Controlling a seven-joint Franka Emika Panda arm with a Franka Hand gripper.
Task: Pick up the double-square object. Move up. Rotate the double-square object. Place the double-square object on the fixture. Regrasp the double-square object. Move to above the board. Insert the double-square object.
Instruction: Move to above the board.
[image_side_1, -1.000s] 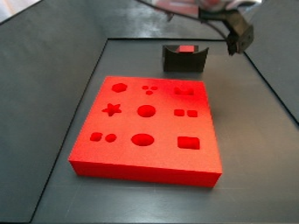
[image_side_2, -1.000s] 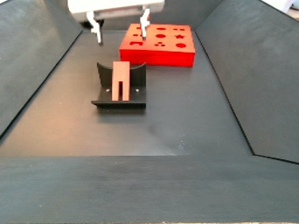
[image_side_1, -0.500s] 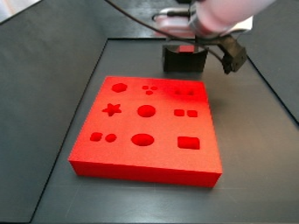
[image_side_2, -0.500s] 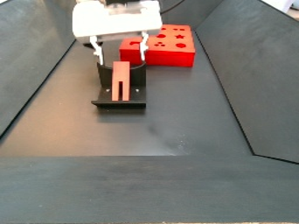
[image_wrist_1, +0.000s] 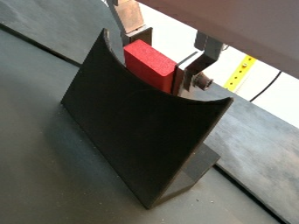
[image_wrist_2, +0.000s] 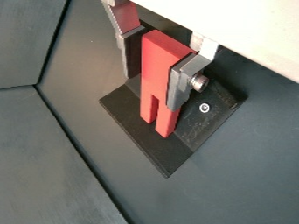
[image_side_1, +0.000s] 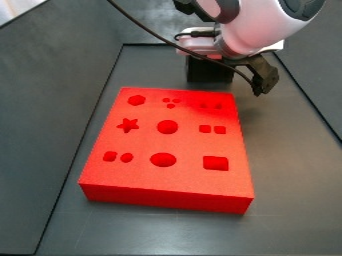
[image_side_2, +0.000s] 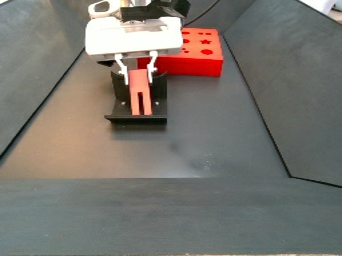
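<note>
Dark grey floor (image_side_2: 201, 140) bounded by sloping dark grey walls (image_side_2: 287, 70).

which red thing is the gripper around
The small red block standing in the dark fixture, between the gripper fingers. The big red board lies apart, untouched.

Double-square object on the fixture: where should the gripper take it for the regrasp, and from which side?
Grip the double-square object on its two long side faces at the upper end, coming down from above. It leans in the fixture, its lower end on the base. The gripper already straddles that upper end, fingers at either side; contact cannot be told.
</note>
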